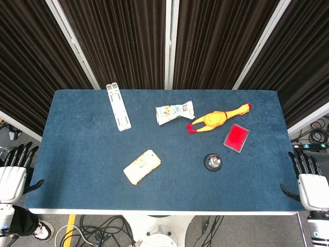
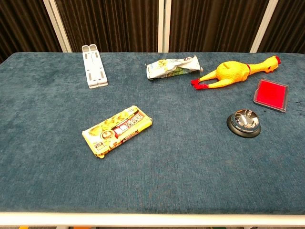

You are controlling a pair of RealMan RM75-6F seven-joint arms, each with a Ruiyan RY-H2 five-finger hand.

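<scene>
The left hand (image 1: 11, 177) is seen only from the head view, just off the left edge of the blue table (image 1: 77, 154), near the front corner. Its fingers are spread apart and point up, and nothing is held in it. The right hand (image 1: 311, 184) is seen just off the right edge of the table, also near the front. Its fingers are spread too, and nothing is held there either. Neither hand is seen from the chest view. The thing nearest to the left hand is a yellow snack box (image 1: 142, 166), which is laid flat and turned at a slant on the front part of the table, well apart from the hand. A small round bell (image 1: 213, 162), black at the bottom and shiny on top, is stood on the table to the right of the box. Just behind the bell, a flat red case (image 1: 236, 137) is laid, the thing nearest to the right hand. A yellow rubber chicken (image 1: 216, 119) is laid on its side near the case, with its red feet pointed left and its head pointed to the right back corner. A small crinkled snack bag (image 1: 175, 112) is laid just to the left of the chicken's feet. A long white stand (image 1: 118, 106) is laid flat at the back left, well apart from everything else. Dark curtains (image 1: 123, 41) are hung behind the table.
</scene>
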